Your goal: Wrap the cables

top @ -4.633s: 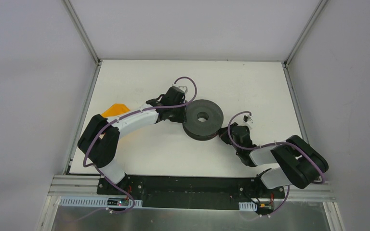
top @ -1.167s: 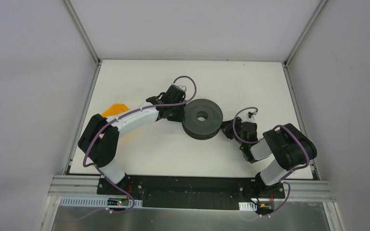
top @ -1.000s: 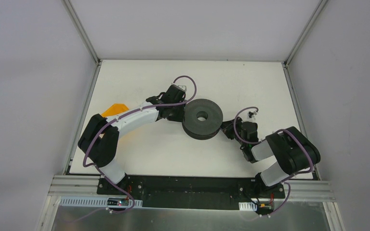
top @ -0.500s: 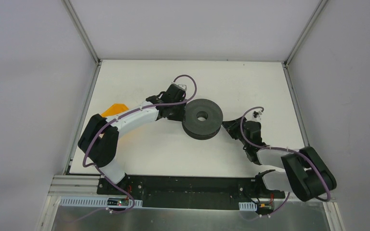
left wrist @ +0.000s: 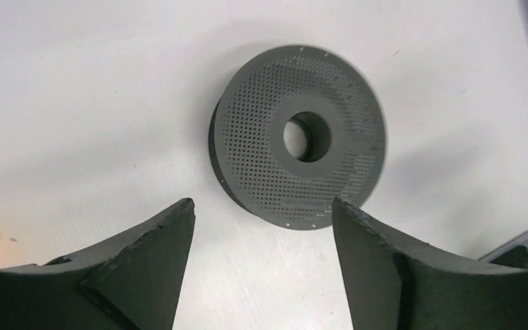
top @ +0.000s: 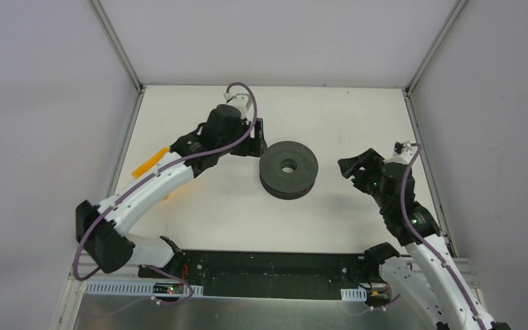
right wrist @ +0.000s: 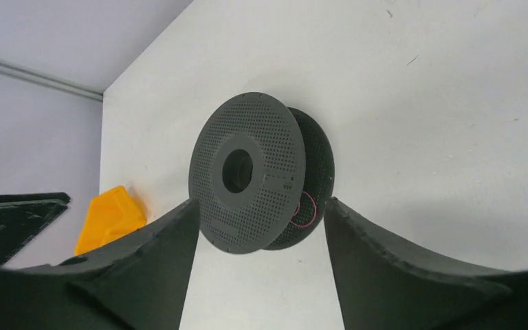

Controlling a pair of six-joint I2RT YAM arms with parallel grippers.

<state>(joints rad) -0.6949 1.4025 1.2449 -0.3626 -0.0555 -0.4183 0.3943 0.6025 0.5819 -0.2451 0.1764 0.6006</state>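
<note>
The dark grey two-flanged spool point(top: 289, 168) lies flat on the white table point(top: 206, 206), its perforated top flange point(left wrist: 261, 151) facing up. A small loop of thin reddish cable point(right wrist: 313, 209) shows between the flanges on the side facing the right wrist; the rest of the cable is hidden. My left gripper point(top: 255, 140) hangs open just left of the spool, apart from it, with nothing between its fingers point(left wrist: 172, 234). My right gripper point(top: 352, 167) is open to the right of the spool with a clear gap, and its fingers point(right wrist: 357, 234) are also empty.
An orange block point(top: 150, 161) lies at the table's left side, partly under the left arm, and shows in the right wrist view as an orange block point(right wrist: 110, 216). Grey walls and an aluminium frame point(top: 113, 41) enclose the table.
Both grippers have opened and drawn back from the spool. The left arm lifted and swung toward the back; the right arm swung out to the right. The spool stays put.
</note>
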